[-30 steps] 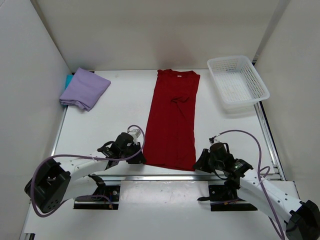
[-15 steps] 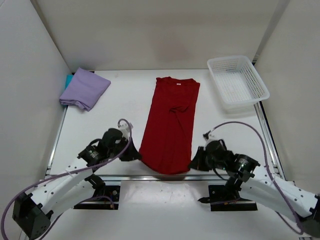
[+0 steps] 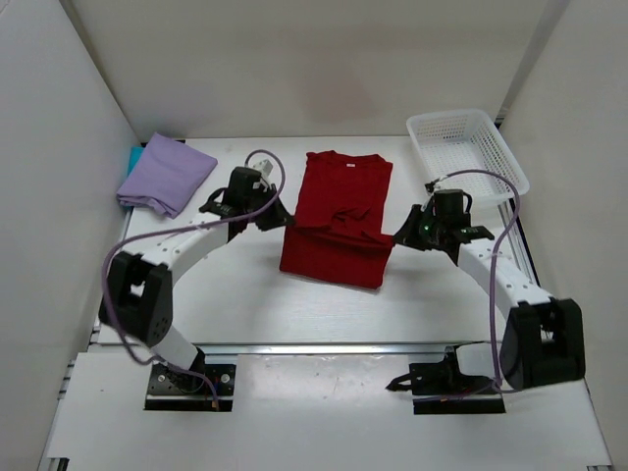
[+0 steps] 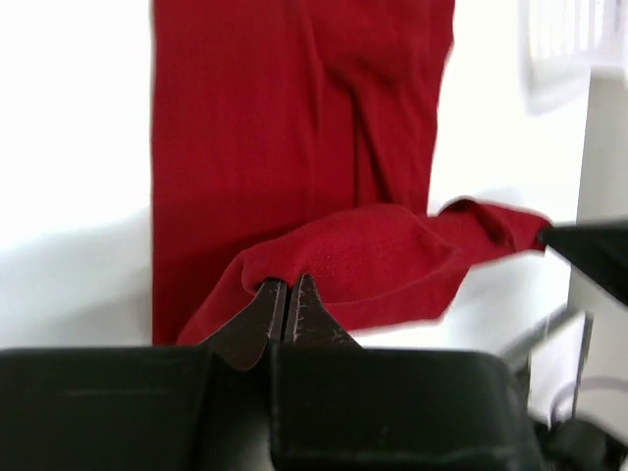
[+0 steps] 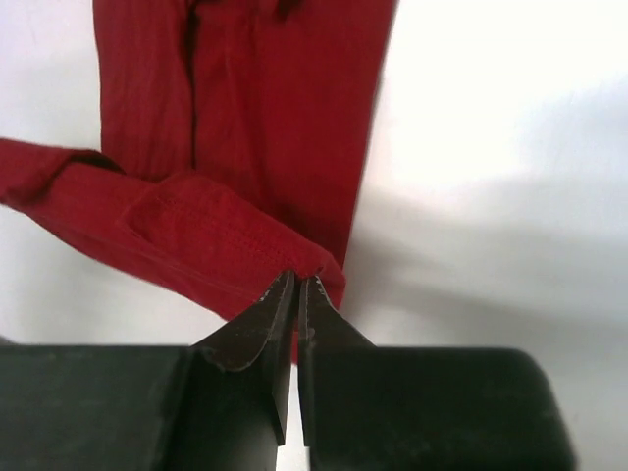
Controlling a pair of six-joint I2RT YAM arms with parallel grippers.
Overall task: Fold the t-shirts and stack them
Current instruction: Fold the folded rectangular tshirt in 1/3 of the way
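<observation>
The left claw (image 3: 283, 222) is pinched shut on the left corner of the red t-shirt's (image 3: 339, 211) hem; its wrist view shows the two fingertips (image 4: 299, 299) closed together with a fold of red cloth caught between them. Well to its left, at the far left corner of the surface (image 3: 235, 285), lies the folded lavender t-shirt (image 3: 165, 175), and a sliver of the teal t-shirt (image 3: 133, 157) shows at its left edge. The red t-shirt sits in the middle of the surface with its collar end flat toward the back. Its hem is held up between the two claws, sagging a little across the span, and the lower half is doubled over the upper half, so the near edge is a fold. The right claw (image 3: 397, 235) grips the hem's right corner, its jaws clamped narrow on the stitched edge in its wrist view. Farther right, at the back right corner, stands the white mesh basket (image 3: 469, 201), apart from the shirt and the claw.
</observation>
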